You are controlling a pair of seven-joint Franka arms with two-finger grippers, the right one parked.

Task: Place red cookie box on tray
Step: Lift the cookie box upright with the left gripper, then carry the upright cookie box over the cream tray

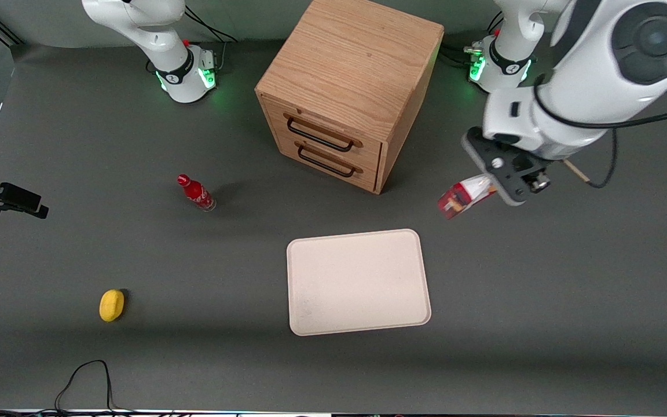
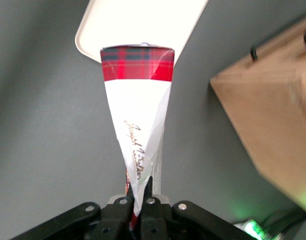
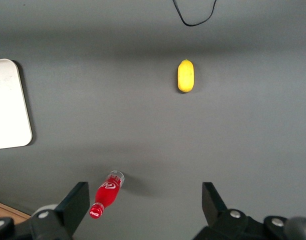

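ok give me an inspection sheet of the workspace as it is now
surface: dark grey table
job's things: red cookie box held in the air, beside the wooden cabinet; tray flat and bare, nearer the front camera than the box
clutter: small red bottle and yellow object, toward the parked arm's end
grippers: tool shut on the box's end, above the table
cables: black loop at the table edge nearest the front camera
surroundings: pale wall behind the table, white arm bases with green lights at the back edge
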